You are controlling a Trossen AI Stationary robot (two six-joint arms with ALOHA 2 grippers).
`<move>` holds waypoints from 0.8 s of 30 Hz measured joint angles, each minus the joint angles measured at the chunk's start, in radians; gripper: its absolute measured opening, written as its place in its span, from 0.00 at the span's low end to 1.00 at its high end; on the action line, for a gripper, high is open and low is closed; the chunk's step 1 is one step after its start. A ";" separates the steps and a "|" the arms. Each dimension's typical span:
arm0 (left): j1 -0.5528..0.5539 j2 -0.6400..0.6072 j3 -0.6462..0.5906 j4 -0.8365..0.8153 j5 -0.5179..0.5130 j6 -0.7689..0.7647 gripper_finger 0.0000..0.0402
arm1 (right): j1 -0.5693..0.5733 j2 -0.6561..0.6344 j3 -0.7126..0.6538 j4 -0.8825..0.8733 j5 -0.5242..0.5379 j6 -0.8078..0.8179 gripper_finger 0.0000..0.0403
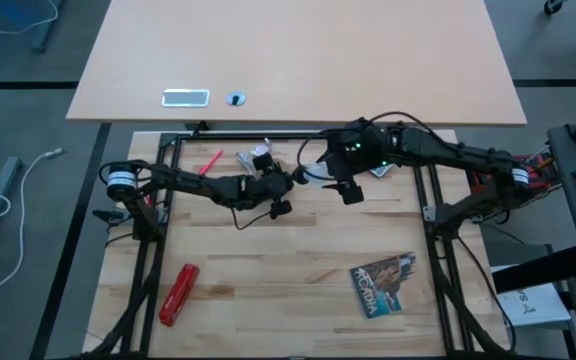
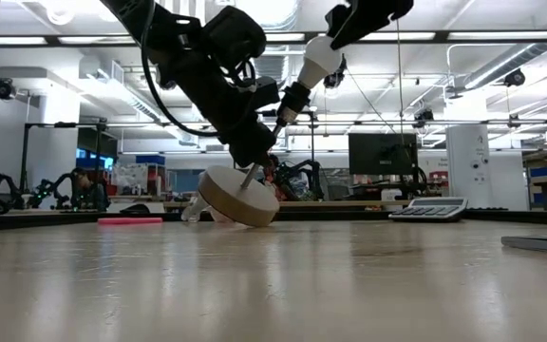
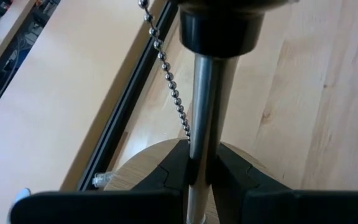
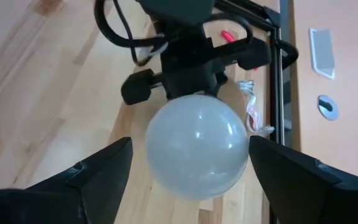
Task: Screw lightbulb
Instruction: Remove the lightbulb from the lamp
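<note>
The right gripper (image 4: 191, 168) has its two fingers (image 4: 98, 171) spread wide on both sides of the lightbulb (image 4: 197, 146). They do not seem to touch it. The white bulb sits in the black socket (image 2: 291, 100) at the top of a thin metal rod (image 3: 204, 106). A bead chain (image 3: 166, 74) hangs beside the rod.

The left gripper (image 3: 201, 177) pinches that rod tight between its fingers, low down by the round wooden base (image 2: 238, 197). The base is tipped up on its edge, so the lamp leans.

What could go wrong? I think the bulb may not be turned in all the way yet. Then it could wobble or drop out, because the lamp leans. If the left grip slips, the whole lamp could fall over.

The wooden table (image 1: 268, 300) also holds a red tool (image 1: 179, 293), a booklet (image 1: 388, 284) and a calculator (image 2: 428, 209). A bigger, paler tabletop (image 1: 298, 60) lies behind. The room beyond looks like a workshop with ceiling lights, screens and shelves.
</note>
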 joint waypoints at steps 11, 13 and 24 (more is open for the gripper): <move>0.000 0.000 -0.003 0.003 0.000 -0.012 0.09 | 0.004 0.063 0.000 0.004 0.053 0.019 0.75; 0.000 0.000 -0.003 0.003 0.000 -0.012 0.09 | 0.006 0.070 0.000 0.007 0.056 0.021 0.75; -0.001 0.000 -0.005 0.009 0.000 -0.014 0.09 | 0.006 0.106 0.000 0.057 0.086 0.037 0.68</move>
